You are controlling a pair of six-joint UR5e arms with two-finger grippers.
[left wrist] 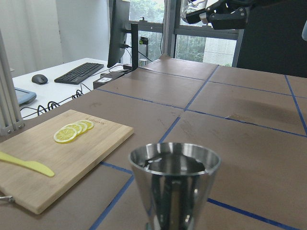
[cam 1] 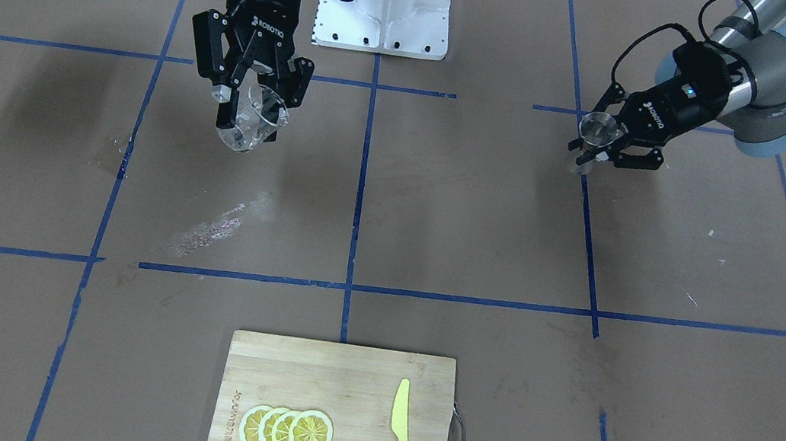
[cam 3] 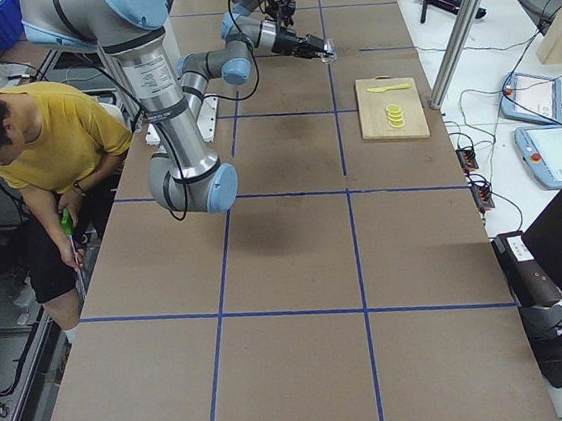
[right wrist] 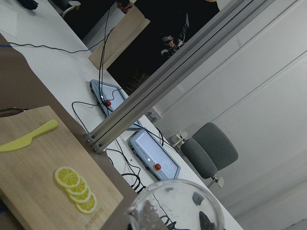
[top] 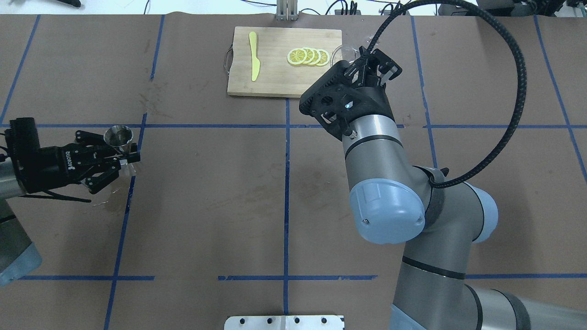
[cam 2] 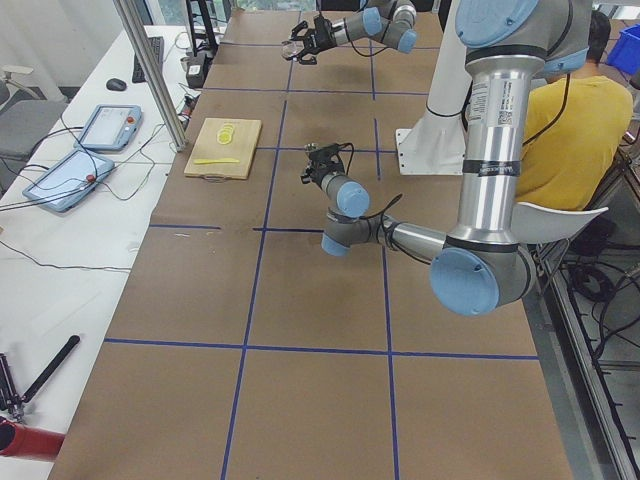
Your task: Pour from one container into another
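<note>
The clear glass cup (cam 1: 239,136) hangs tilted above the table, and my right gripper (cam 1: 251,116) is shut on it. Its rim (right wrist: 176,203) fills the bottom of the right wrist view, and it shows faintly at the board's corner (top: 343,52) from overhead. The silver hourglass jigger (cam 1: 597,129) stands upright in my left gripper (cam 1: 593,145), which is shut on its waist. The jigger's open top (left wrist: 174,165) looks dark inside. From overhead the jigger (top: 118,136) sits far left, and a wide stretch of table separates the two grippers.
A wooden cutting board (cam 1: 340,375) holds lemon slices (cam 1: 286,430) and a yellow plastic knife (cam 1: 402,437) at the table's far edge. A wet streak (cam 1: 207,229) lies below the cup. Blue tape lines grid the brown table. A person in yellow (cam 3: 33,146) sits behind the robot.
</note>
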